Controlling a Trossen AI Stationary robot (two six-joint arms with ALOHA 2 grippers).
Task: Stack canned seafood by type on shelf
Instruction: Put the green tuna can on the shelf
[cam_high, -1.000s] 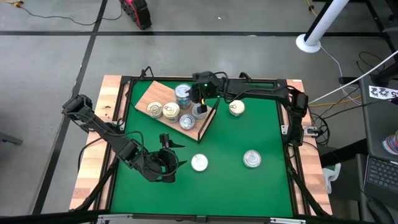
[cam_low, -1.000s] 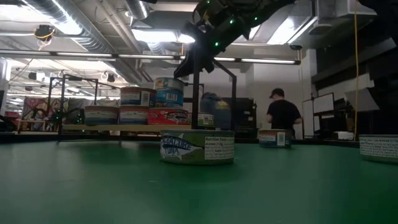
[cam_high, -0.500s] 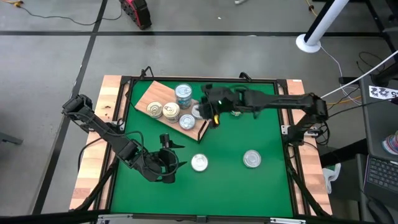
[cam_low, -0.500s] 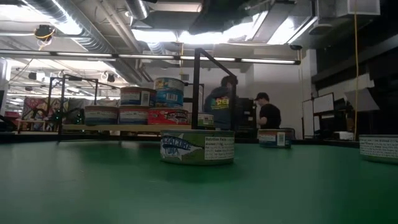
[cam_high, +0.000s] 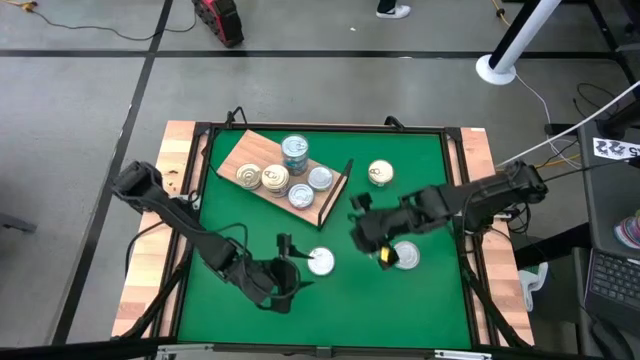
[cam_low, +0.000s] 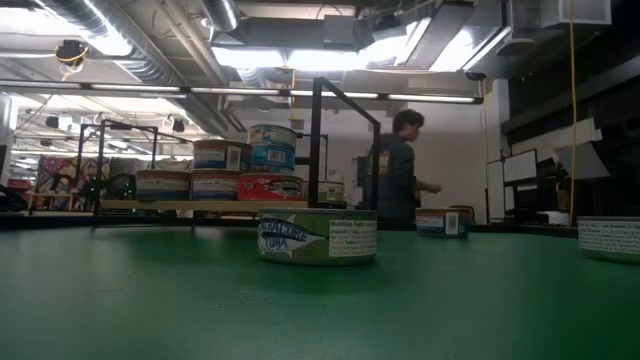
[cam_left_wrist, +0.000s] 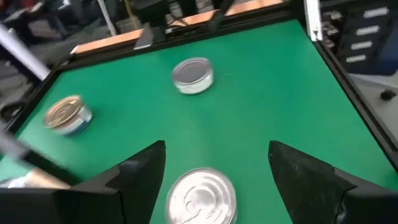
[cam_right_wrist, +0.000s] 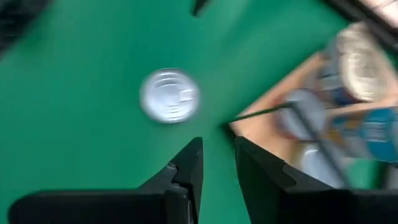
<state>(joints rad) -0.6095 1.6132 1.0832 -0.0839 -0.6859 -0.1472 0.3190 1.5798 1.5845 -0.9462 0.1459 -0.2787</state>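
A green mat (cam_high: 400, 210) covers a worktop (cam_high: 180, 190) with pale wood edges, set on a grey concrete floor (cam_high: 80, 100). At eleven o'clock sits a red and black object (cam_high: 220, 18); at one o'clock, a white pole (cam_high: 512, 40). Beyond the worktop, a person (cam_low: 395, 165) in dark clothing stands under ceiling pipes (cam_low: 150, 35).

Only thing I can actually read is on the can (cam_low: 317, 237) sitting nearest in the low view, out on the green mat (cam_low: 200, 300): the side label says "TUNA" in white letters, with another word above it that's too fuzzy to make out. There's a block of small print next to it, unreadable. The stacked cans on the shelf (cam_low: 200, 205) have coloured labels but nothing legible.
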